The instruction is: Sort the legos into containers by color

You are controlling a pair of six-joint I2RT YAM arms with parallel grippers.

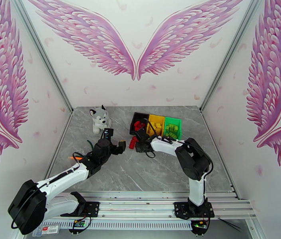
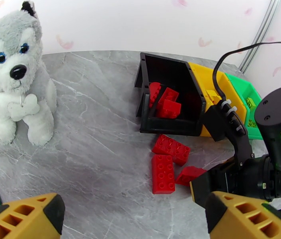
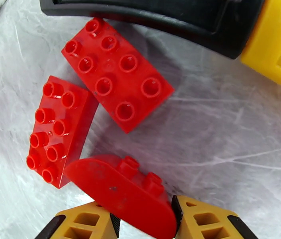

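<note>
Bottom centre of its wrist view, our right gripper [image 3: 142, 220] clamps a curved red brick [image 3: 120, 192], long axis running upper left to lower right, studs toward upper right; our left gripper [image 2: 132, 216] holds its jaws wide apart

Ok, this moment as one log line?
left gripper open | right gripper shut on curved red brick | two red bricks loose beside black bin

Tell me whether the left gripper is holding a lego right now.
No: the left gripper has its yellow fingers spread wide apart, with nothing held between them.
</note>
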